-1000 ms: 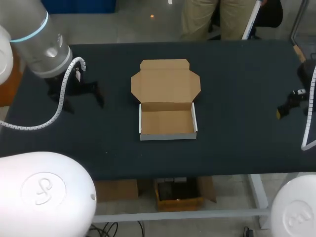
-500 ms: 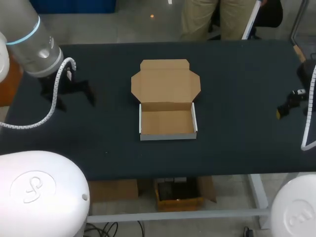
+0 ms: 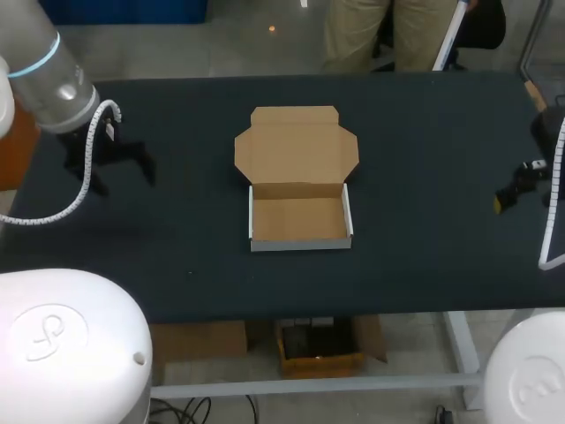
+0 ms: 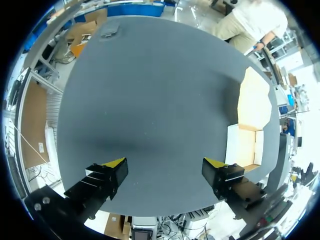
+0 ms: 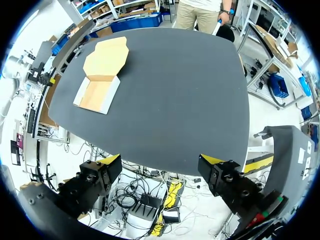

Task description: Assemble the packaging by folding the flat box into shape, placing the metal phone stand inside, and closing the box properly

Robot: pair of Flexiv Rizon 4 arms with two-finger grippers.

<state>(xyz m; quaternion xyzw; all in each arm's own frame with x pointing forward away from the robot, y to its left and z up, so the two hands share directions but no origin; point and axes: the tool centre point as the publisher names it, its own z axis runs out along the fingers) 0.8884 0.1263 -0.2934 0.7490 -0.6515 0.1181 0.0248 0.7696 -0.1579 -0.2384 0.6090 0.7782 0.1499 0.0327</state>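
A cardboard box (image 3: 298,221) sits in the middle of the table, its tray folded up with white outer walls. Its brown lid (image 3: 297,146) lies open and flat behind the tray. My left gripper (image 3: 117,170) hovers open near the table's left edge, well left of the box. In the left wrist view the gripper (image 4: 165,163) holds nothing, and the box (image 4: 247,127) lies off to one side of its fingers. My right gripper (image 3: 516,187) stands open at the table's right edge. In its wrist view the gripper (image 5: 160,160) is bare, with the box (image 5: 102,75) far ahead. The phone stand shows at the table's far left corner.
The dark table top (image 3: 424,132) stretches wide on both sides of the box. Its front edge (image 3: 353,311) runs a short way in front of the tray.
My left arm has drawn back to the left, away from the box and toward the table's left edge. The right arm and the box have not moved.
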